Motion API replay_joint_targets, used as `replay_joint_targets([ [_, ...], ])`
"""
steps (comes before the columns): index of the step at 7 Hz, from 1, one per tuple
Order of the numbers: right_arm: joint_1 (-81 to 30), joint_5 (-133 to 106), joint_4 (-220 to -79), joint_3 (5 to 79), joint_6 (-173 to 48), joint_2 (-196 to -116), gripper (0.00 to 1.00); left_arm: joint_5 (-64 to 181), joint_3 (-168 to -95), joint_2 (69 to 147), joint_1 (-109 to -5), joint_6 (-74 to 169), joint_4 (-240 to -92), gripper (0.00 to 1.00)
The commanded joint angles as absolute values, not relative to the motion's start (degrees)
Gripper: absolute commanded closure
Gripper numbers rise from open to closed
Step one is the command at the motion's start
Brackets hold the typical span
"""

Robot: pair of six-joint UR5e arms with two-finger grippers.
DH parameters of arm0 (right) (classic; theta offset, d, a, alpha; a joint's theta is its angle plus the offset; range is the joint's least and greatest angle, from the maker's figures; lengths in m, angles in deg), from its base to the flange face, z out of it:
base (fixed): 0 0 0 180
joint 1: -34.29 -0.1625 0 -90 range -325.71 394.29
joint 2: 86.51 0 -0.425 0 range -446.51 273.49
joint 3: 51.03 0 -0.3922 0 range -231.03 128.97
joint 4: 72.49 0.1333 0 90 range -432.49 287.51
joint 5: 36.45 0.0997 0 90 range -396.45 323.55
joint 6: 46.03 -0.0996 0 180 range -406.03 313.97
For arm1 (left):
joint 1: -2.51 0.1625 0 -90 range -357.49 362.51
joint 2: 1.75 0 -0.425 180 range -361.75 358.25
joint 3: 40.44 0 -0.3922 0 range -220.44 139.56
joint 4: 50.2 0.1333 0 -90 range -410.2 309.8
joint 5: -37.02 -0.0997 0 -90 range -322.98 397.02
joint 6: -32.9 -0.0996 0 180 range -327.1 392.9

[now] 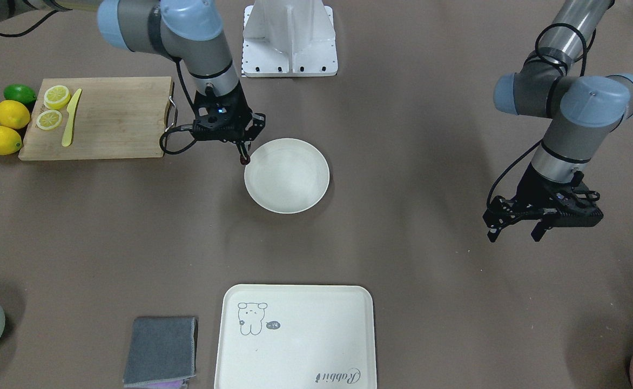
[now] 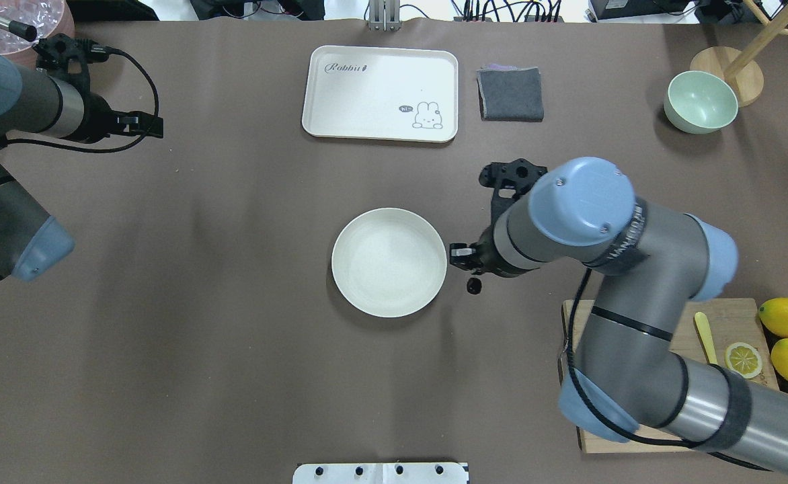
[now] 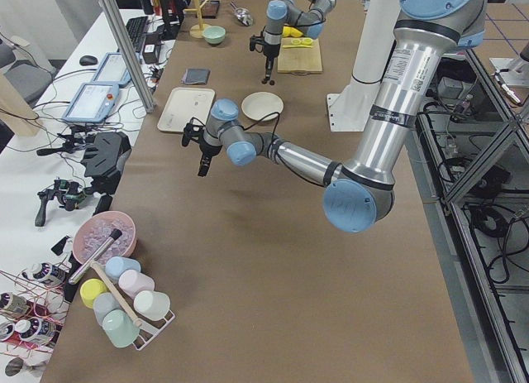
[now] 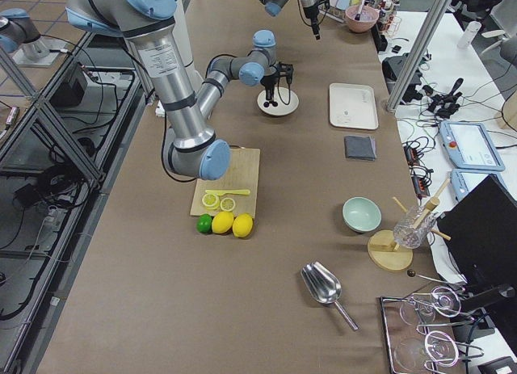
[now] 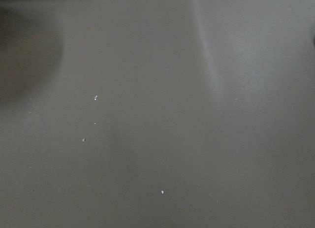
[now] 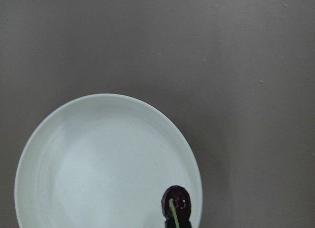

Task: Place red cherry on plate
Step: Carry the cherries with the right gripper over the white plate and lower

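The red cherry (image 1: 245, 160) hangs just below the tips of the right gripper (image 1: 242, 150), whose jaws are drawn narrow and hold it clear of the desk (image 1: 403, 243); in the right wrist view it shows as a dark red ball with a thin green stem running back toward the jaws. The plate (image 1: 287, 175) lies directly beneath and ahead of these jaws; the cherry sits at the plate's rim, and whether it hangs just inside or just outside that rim cannot be told, since the views differ. The cutting board (image 1: 116, 116) lies close behind the right jaws on the arm's outer side, with the lemons (image 1: 12, 114) beyond its far end. The left gripper (image 1: 515, 233) hovers above bare desk well apart from the plate; its jaws stand wide with nothing between them. The tray (image 1: 305, 346) and the grey cloth (image 1: 161, 350) lie well beyond the right jaws, past the plate, at the operators' edge.
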State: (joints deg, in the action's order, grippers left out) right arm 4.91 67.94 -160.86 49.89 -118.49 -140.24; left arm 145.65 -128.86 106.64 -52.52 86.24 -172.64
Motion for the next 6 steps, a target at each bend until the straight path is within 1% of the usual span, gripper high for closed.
replay_joint_targets([
  [1,6.42,66.39,-152.97,38.91,-118.63,-134.85,1.00,146.18,-128.24,106.53,-53.13,86.16,-172.64,0.02],
  [2,7.48,66.39,-149.69,36.09,-118.63,-134.59,1.00,146.18,-128.33,106.35,-53.13,86.16,-172.72,0.02],
  [3,8.01,66.47,-148.96,35.89,-118.80,-134.50,1.00,146.18,-128.24,106.26,-53.13,86.25,-172.64,0.02],
  [4,8.45,66.47,-149.12,35.72,-118.89,-134.50,0.66,146.18,-128.24,106.26,-53.13,86.16,-172.64,0.02],
  [5,9.15,66.39,-149.04,35.71,-118.98,-134.50,0.02,146.18,-128.24,106.18,-53.13,86.25,-172.64,0.02],
  [6,9.24,66.39,-149.13,35.98,-119.24,-134.07,0.00,146.18,-128.24,106.09,-53.13,86.16,-172.64,0.02],
])
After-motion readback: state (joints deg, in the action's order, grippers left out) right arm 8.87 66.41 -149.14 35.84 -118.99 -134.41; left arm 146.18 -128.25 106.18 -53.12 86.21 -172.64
